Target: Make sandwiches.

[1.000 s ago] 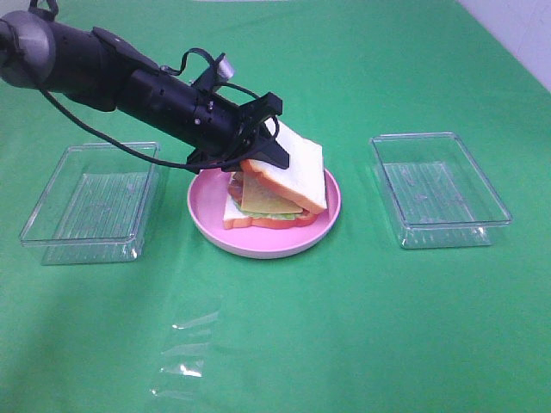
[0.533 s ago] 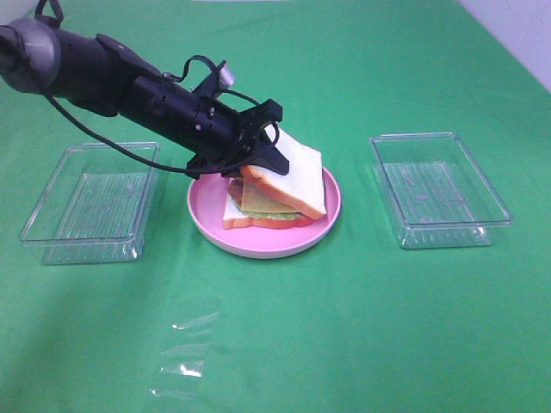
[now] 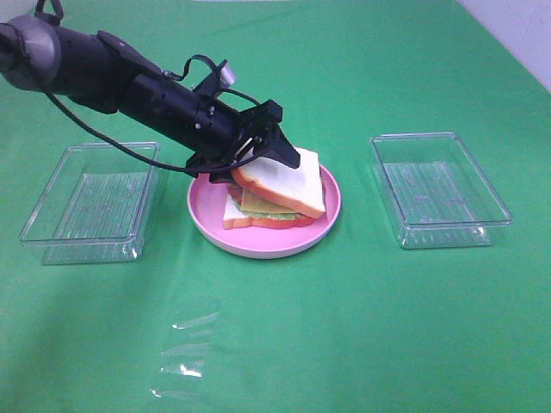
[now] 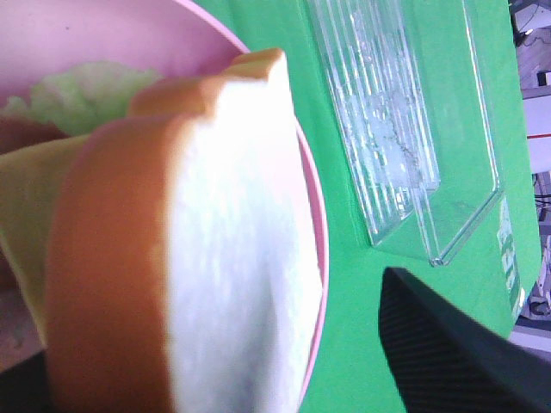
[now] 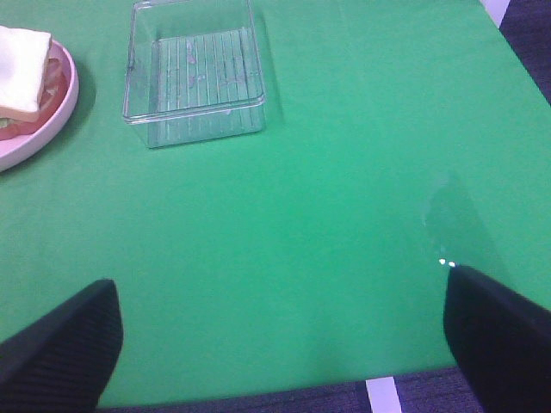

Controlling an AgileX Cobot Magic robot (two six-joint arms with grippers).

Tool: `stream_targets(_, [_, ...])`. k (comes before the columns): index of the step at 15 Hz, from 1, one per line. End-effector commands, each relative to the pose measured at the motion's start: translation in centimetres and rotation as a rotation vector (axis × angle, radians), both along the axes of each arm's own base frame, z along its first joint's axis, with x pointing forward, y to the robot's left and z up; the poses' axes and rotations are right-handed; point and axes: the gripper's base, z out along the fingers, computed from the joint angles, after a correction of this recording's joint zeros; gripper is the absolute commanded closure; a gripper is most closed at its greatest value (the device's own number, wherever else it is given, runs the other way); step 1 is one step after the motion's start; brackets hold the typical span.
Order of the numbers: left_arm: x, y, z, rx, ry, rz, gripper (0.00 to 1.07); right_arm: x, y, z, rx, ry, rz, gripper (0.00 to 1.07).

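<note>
The sandwich (image 3: 277, 191) sits on the round pink plate (image 3: 258, 242). Its top bread slice (image 3: 286, 181) lies tilted over yellow cheese, lettuce and reddish bacon. My left gripper (image 3: 269, 163) stands open at the slice's rear edge, and one finger (image 3: 284, 151) is raised above the bread. In the left wrist view there is a gap between the slice (image 4: 224, 258) and the dark finger (image 4: 448, 353). Lettuce (image 4: 86, 95) shows behind the slice. My right gripper (image 5: 284, 344) is open over bare green cloth and holds nothing. It is outside the exterior high view.
An empty clear tray (image 3: 90, 202) stands left of the plate and another (image 3: 439, 189) stands to its right. The right tray (image 5: 194, 73) also shows in the right wrist view. A clear plastic sheet (image 3: 185, 348) lies on the green cloth near the front.
The left gripper's jaws have opened. The top bread slice has dropped from its tilted, held position and now lies flatter on the fillings. The right gripper has not moved.
</note>
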Motion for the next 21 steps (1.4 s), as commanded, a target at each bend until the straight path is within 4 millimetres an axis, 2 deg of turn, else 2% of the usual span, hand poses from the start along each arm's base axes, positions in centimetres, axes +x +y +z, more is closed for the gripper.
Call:
stream_targets(1, [0.1,-0.3,1.0,0.030,0.034,-0.023,0.41,-0.3,0.0,0.0,-0.001,-0.032,0.001,0.09])
stream_targets(4, [0.4,0.2,1.8,0.153,0.073,-0.041,0.35,-0.3,0.0,0.0,-0.001,-0.032,0.001,0.09])
stream_targets(5, [0.6,0.6,2.3,0.216,0.076,-0.049,0.29,-0.3,0.0,0.0,-0.001,-0.032,0.001,0.09])
stream_targets(6, [1.2,0.9,3.9,0.300,0.057,-0.066,0.22,-0.3,0.0,0.0,-0.001,-0.032,0.001,0.09])
stream_targets(12, [2.0,2.8,8.7,0.557,0.072,-0.043,0.12,-0.3,0.0,0.0,-0.001,-0.032,0.001,0.09])
stream_targets(16, [2.6,4.5,12.2,0.674,-0.033,-0.026,0.12,-0.3,0.0,0.0,-0.001,-0.032,0.001,0.09])
stream_targets(17, [3.1,5.8,12.5,0.702,-0.045,-0.005,0.13,-0.3,0.0,0.0,-0.001,-0.032,0.001,0.09])
stream_targets(21, [5.4,17.1,13.7,0.734,0.005,0.227,0.13,-0.3,0.0,0.0,-0.001,-0.032,0.001,0.09])
